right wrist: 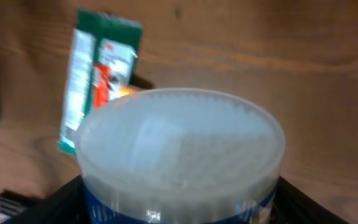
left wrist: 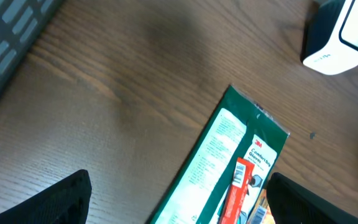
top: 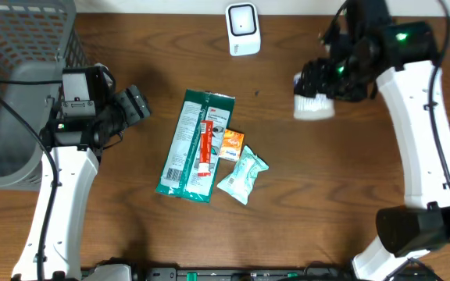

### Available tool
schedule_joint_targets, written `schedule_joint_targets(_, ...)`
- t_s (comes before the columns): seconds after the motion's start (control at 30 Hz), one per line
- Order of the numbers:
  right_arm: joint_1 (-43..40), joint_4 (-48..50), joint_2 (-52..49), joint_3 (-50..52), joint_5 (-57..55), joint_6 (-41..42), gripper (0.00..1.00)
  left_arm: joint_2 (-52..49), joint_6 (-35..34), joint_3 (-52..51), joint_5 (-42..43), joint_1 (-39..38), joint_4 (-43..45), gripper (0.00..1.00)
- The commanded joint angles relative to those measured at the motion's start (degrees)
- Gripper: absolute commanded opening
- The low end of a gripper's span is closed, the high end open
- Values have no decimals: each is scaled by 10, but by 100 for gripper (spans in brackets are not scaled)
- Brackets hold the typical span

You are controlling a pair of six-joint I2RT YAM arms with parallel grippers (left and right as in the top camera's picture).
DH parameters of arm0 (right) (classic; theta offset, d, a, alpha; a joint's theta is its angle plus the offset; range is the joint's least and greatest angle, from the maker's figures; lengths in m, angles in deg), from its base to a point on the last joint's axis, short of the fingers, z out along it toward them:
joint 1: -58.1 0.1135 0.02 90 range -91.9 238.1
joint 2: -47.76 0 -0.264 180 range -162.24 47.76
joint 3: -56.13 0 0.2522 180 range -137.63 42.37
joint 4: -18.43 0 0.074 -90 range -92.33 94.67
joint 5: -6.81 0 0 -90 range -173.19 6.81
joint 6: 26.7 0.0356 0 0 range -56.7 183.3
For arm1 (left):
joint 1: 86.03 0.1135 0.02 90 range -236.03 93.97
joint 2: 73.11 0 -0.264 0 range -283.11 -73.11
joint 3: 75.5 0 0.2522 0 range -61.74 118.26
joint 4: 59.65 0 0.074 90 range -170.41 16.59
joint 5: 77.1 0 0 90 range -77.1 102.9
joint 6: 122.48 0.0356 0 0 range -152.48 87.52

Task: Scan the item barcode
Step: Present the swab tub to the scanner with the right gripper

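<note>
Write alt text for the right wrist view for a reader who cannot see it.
A round tub with a cloudy clear lid and blue band fills the foreground, gripped between the dark jaws of the right gripper. Behind it, upper left, a green package lies flat on the brown wooden table; the image is blurred.

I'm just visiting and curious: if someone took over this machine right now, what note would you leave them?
Left pincer: open, empty, beside the green packet.
Right pincer: shut on the tub, to the right of the scanner.
Done: tub is in hand.
To do: present its barcode to the scanner; no barcode on the tub shows in these views.
</note>
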Motion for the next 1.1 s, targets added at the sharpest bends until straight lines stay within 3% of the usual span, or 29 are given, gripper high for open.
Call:
schedule_joint_targets(0.0,2,-35,-70,-126,18,16,52,3,7,12,-6,2,0,88)
schedule_joint_targets(0.2,4,-30,-210,-316,91,62,46,3,7,12,-6,2,0,88)
schedule_joint_targets(0.27,7,36,-249,-335,119,105,51,3,7,12,-6,2,0,88)
schedule_joint_targets(0.4,23,186,-294,-334,142,185,52,3,7,12,-6,2,0,88)
schedule_joint_targets(0.53,52,377,-355,-334,142,317,53,3,7,12,-6,2,0,88)
schedule_joint_targets(0.73,94,560,-446,-334,54,473,52,3,7,12,-6,2,0,88)
schedule_joint_targets(1.07,88,579,-498,-334,-78,625,49,3,7,12,-6,2,0,88)
